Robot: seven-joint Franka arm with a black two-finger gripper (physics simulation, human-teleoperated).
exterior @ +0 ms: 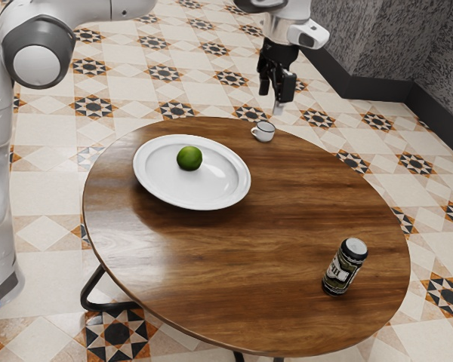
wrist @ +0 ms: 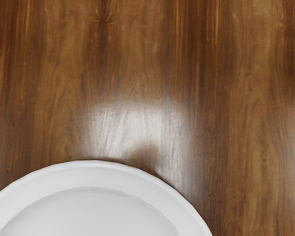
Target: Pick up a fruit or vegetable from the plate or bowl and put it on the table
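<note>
The green round fruit (exterior: 189, 158) rests on the white oval plate (exterior: 162, 185), at the exterior view's left on the brown wooden worktop (exterior: 234, 264). The black gripper (exterior: 276, 95) hangs raised and empty towards the far side, its fingers (exterior: 264, 81) parted wide. Near right stands a dark, labelled jar (exterior: 343, 269).

Your exterior cam sat up high beside the arm (exterior: 41, 64), tilted down over the whole table (exterior: 272, 249). Your wrist cam faced down, way nearer, and got only part of the plate (exterior: 155, 172).
</note>
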